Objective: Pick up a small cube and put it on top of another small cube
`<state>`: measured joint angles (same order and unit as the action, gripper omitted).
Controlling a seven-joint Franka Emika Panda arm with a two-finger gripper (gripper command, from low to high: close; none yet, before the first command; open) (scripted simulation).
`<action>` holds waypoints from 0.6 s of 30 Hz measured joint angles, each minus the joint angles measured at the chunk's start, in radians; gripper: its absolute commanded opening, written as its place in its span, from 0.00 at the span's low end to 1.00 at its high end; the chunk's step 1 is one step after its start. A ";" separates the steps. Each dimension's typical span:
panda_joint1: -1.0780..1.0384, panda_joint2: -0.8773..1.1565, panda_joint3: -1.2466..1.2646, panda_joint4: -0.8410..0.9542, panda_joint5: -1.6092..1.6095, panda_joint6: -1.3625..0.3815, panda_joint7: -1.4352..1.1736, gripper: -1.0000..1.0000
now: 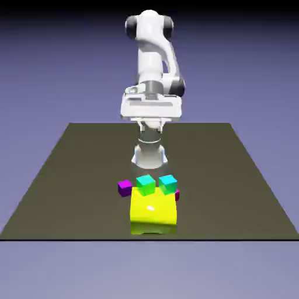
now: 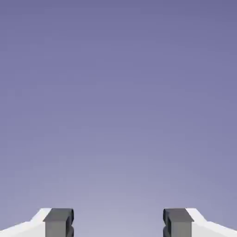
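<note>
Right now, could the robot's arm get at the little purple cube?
Probably yes: the purple cube sits apart at the exterior view's left, with nothing seen on top. The end effector is open and empty, though the green cube nearby leaves less room on that side.

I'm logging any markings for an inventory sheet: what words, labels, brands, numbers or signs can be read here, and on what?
None: no readable text shows on the arm, the big yellow cube or the smaller cubes, nor in the hand view.
</note>
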<state>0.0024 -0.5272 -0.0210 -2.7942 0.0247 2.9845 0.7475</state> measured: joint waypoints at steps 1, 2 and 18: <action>-0.008 0.035 -0.017 0.013 0.020 -0.043 0.005 0.50; -0.016 0.071 -0.035 0.026 0.041 -0.087 0.011 0.50; -0.144 0.639 -0.313 0.235 0.369 -0.783 0.097 0.50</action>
<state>-0.1419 0.1114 -0.3345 -2.5589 0.3936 2.2017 0.8443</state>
